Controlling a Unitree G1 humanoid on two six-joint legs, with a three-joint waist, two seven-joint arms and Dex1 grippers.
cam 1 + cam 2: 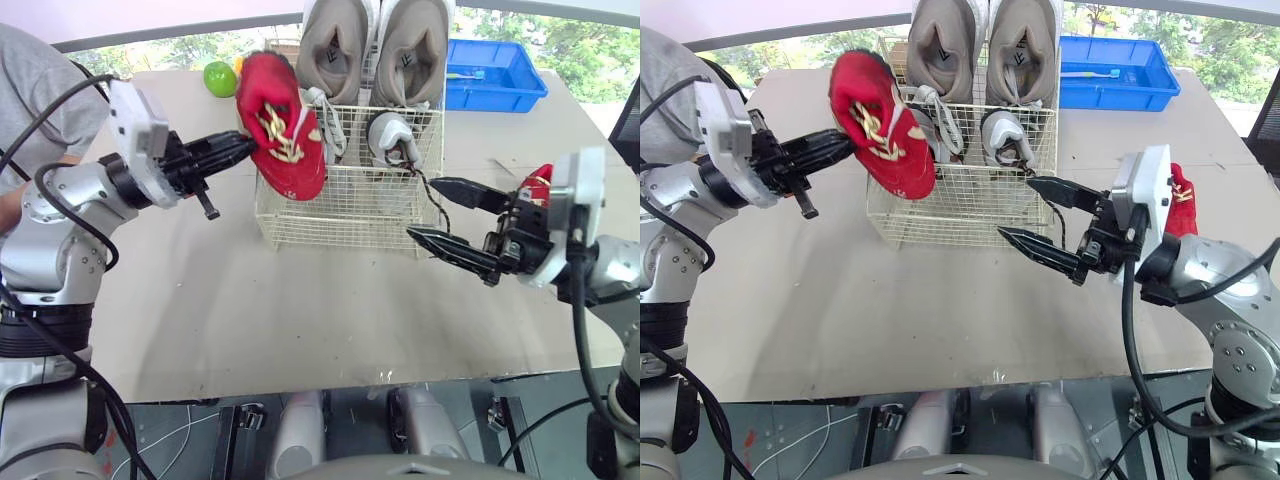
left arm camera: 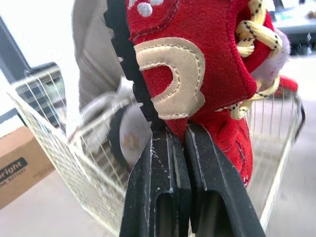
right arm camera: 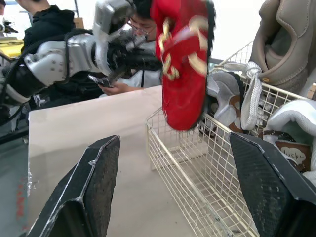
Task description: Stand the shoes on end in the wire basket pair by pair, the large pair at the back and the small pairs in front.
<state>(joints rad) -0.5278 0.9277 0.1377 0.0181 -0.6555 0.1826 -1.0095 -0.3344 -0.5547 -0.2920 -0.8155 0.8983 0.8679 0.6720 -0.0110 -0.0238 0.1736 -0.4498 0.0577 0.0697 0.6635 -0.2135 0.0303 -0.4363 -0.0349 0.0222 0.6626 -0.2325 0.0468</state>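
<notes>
1. Tabletop (image 1: 250, 320) beige; blue bin (image 1: 490, 98) at 1 o'clock, trees (image 1: 590, 60) outside.
2. Box (image 2: 19, 168) reads "bright"; shoe tag (image 3: 291, 157) reads "lucky".
3. Left gripper (image 1: 248, 146) pinches red shoe (image 1: 285, 130) over basket's (image 1: 340, 215) 9 o'clock edge; right gripper (image 1: 420, 208) spread.

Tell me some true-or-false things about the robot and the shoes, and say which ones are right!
1. The left gripper holds a red shoe. True.
2. The right gripper is shut. False: it is wide open and empty.
3. Two beige shoes stand at the back of the basket. True.
4. The blue bin sits in front of the basket. False: it sits behind it, to the right.
5. A second red shoe lies near the right gripper. True.
</notes>
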